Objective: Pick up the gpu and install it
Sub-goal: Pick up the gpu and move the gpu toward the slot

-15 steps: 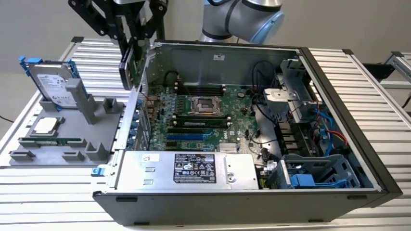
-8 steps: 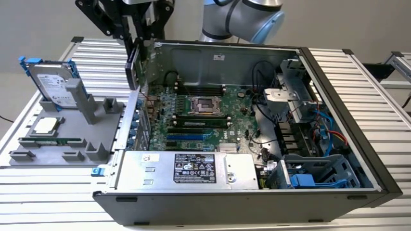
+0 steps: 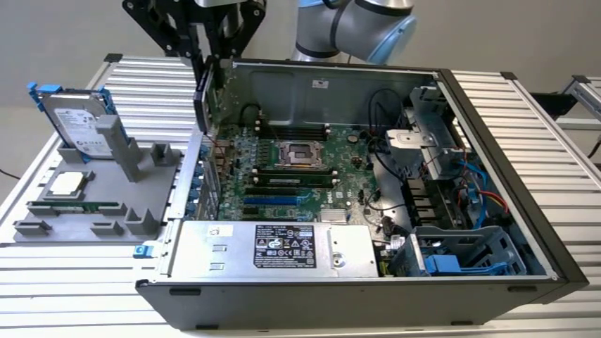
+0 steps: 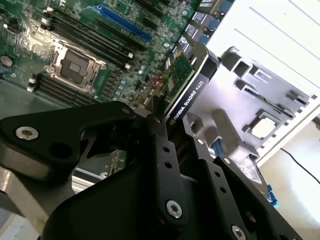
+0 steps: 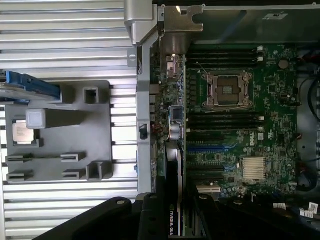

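As I see it, gripper [image 4: 159, 114] jaws clamped on gpu [image 4: 182, 80]: green board, black cooler, upright above case [image 3: 329, 304] edge beside tray [image 3: 70, 236].

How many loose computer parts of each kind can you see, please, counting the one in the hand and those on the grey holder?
gpu, gripped in the hand: 1
hard drive: 1
processor chip: 1
memory stick: 1
Total: 4
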Robot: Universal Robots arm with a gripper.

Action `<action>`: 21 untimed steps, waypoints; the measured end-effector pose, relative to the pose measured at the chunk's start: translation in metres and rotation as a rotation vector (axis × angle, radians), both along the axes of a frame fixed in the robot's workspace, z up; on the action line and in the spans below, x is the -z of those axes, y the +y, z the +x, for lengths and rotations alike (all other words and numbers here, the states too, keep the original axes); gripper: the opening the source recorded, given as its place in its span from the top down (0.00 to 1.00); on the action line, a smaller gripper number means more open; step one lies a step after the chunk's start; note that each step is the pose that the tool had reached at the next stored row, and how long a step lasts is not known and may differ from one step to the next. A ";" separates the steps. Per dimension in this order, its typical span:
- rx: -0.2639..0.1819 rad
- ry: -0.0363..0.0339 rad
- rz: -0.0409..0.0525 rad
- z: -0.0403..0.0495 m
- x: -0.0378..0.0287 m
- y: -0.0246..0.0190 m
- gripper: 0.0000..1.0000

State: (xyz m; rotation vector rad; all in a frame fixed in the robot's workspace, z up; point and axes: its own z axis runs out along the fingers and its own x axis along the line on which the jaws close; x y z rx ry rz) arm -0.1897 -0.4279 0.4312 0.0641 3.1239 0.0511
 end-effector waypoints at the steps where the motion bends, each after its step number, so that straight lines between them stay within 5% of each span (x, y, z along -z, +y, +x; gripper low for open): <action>1: 0.000 0.0000 0.0000 0.0012 0.0000 0.0000 1.00; 21: 0.000 0.0001 -0.0001 0.0232 0.0000 0.0011 1.00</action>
